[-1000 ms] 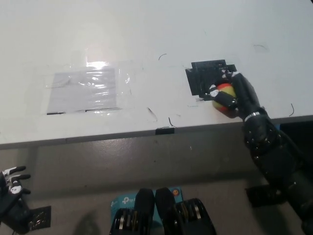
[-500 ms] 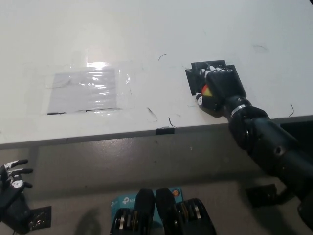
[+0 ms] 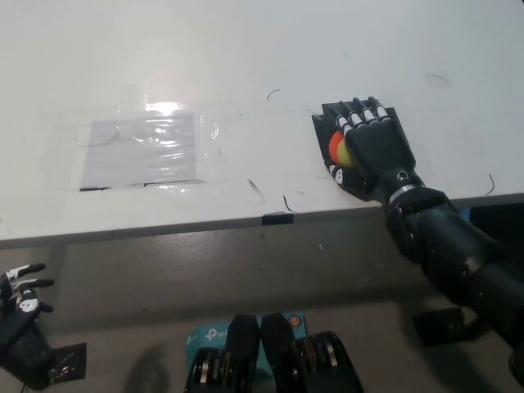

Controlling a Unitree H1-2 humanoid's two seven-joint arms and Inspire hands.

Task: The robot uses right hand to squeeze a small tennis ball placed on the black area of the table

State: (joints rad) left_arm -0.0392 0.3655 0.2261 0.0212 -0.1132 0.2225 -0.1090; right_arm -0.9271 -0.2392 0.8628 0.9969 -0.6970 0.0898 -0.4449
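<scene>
Right hand point(image 3: 372, 147), fingers extended toward twelve o'clock, lying flat over the small tennis ball point(image 3: 337, 149) on the black area point(image 3: 327, 121), covering but no longer clenching it, so the squeeze is done; left hand point(image 3: 20, 291) rests, fingers spread, at eight o'clock.

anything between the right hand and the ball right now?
Nothing visible. The right hand lies flat over the tennis ball on the black area, with only the ball's left edge showing from under the hand. The left hand rests below the table edge.
</scene>
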